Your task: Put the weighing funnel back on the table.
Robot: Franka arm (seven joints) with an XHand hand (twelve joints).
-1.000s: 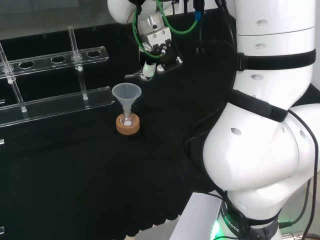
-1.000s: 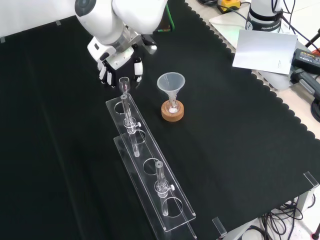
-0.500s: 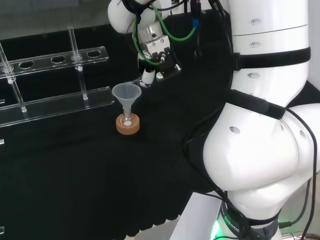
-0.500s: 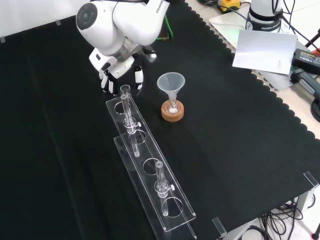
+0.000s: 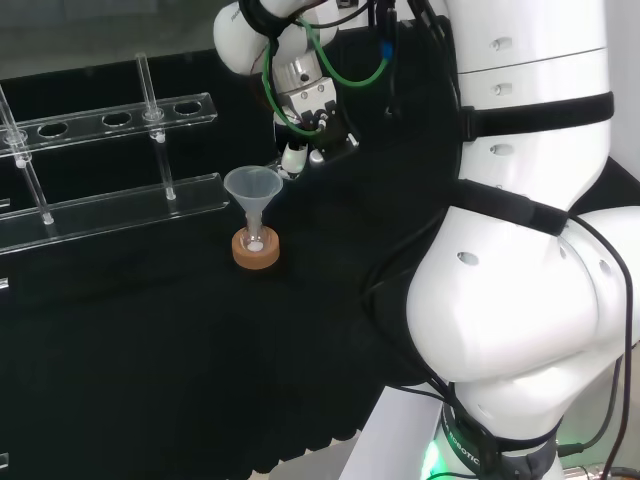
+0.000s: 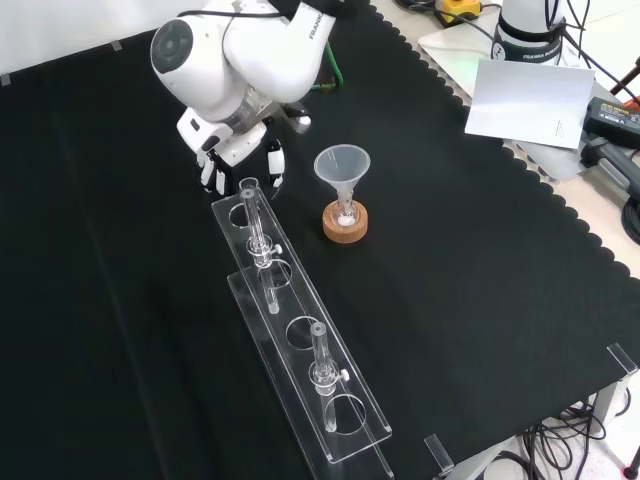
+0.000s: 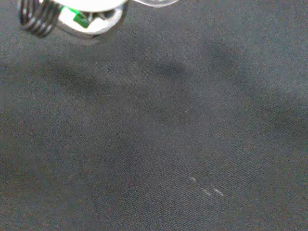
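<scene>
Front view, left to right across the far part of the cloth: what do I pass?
In order: robot hand → funnel on its cork ring → white paper. I skip the rack, which spans under the first two.

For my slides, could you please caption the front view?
Hand hanging by the far end of the clear rack, left of the funnel in its flask on a cork ring.

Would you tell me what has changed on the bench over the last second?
The hand has come down toward the cloth: in the head view it sank nearer the rim of the funnel, in the front view toward the end of the clear rack. Nothing was let go. The funnel, cork ring and rack stayed put.
</scene>
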